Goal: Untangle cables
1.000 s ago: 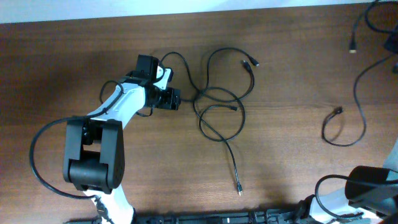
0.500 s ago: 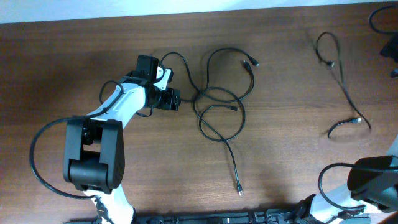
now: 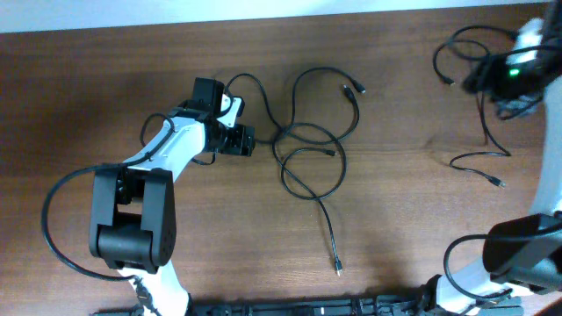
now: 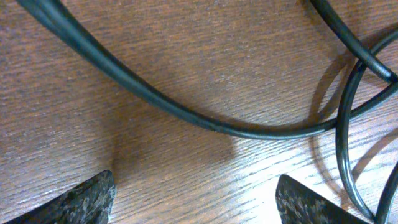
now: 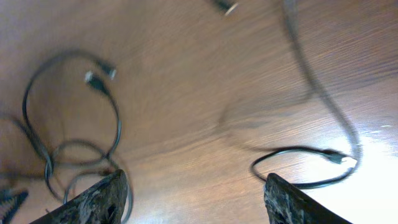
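Observation:
A tangle of thin black cables (image 3: 307, 145) lies at the table's middle, with loose plug ends at the back (image 3: 356, 88) and the front (image 3: 337, 263). My left gripper (image 3: 248, 140) rests at the tangle's left edge, open. In the left wrist view one cable strand (image 4: 186, 115) arcs just ahead of the left gripper (image 4: 196, 202), untouched. A separate cable (image 3: 481, 160) lies at the right. My right gripper (image 3: 479, 79) hovers above it, open and holding nothing. The right wrist view shows the right gripper (image 5: 196, 199), the separate cable (image 5: 298, 151) and the tangle (image 5: 74, 146).
The thicker black wires of the right arm (image 3: 470, 35) loop at the front right corner. The arms' bases stand at the front edge, left (image 3: 132, 219) and right (image 3: 518, 254). Bare wood lies between the tangle and the separate cable.
The right gripper has opened and let go of the separate cable, which now lies on the table at the right. The right arm has swung into view at the back right. The left arm is still.

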Controlling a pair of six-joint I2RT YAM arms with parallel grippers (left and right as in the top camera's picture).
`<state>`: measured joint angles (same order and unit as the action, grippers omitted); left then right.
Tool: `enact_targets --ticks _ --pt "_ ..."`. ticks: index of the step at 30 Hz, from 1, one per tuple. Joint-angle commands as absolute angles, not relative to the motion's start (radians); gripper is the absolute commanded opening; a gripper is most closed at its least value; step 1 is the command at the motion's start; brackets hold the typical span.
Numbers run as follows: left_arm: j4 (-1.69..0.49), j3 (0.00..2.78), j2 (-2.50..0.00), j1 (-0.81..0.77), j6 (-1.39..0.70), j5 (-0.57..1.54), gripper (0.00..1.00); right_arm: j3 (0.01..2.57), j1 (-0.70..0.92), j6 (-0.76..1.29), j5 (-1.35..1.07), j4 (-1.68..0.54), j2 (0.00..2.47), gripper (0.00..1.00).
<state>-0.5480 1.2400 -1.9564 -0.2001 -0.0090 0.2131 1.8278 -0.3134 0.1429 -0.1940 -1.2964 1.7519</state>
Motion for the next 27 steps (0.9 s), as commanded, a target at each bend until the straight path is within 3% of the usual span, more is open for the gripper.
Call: enact_targets --ticks 1,6,10,17,22,27 --pt "-0.556 1.244 -1.966 -0.203 -0.012 0.221 0.84 1.726 -0.213 0.109 -0.210 -1.271 1.758 0.70" --pt "-0.562 1.244 -1.966 -0.203 -0.012 0.221 0.84 1.528 -0.063 0.110 -0.228 -1.119 1.758 0.70" --pt "-0.562 1.244 -1.966 -0.203 -0.012 0.221 0.84 1.320 0.119 0.109 -0.350 -0.874 1.759 0.70" --pt "-0.500 1.244 -1.966 -0.203 -0.012 0.318 0.84 1.229 0.374 0.113 -0.331 -0.728 1.759 0.70" --pt "-0.398 1.244 -1.966 -0.203 -0.012 0.318 0.83 1.229 0.420 0.140 -0.250 -0.739 1.759 0.70" --pt "-0.318 1.244 -1.966 -0.203 -0.012 0.272 0.74 1.229 0.419 0.140 -0.250 -0.744 1.759 0.69"
